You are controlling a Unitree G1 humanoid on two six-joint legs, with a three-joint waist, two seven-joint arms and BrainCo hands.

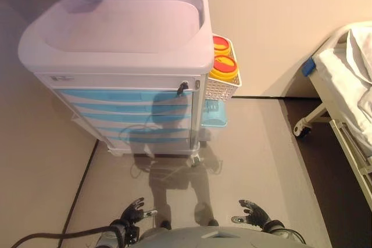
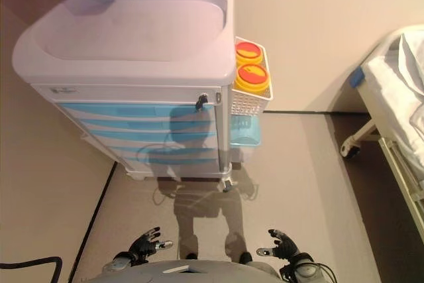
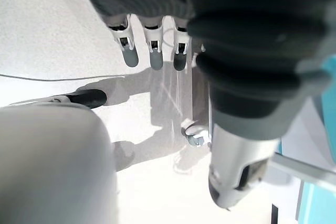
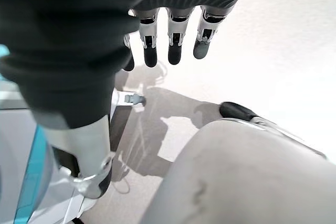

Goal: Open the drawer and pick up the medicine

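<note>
My left hand (image 1: 135,209) and right hand (image 1: 253,212) hung low with fingers relaxed, holding nothing. The cart (image 1: 122,56) stood well ahead, its blue drawers (image 1: 125,111) all closed.

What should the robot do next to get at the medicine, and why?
Probably step closer to the cart. Its blue drawers look shut, and the left robot hand and right robot hand hang open and empty, well short of them.
</note>
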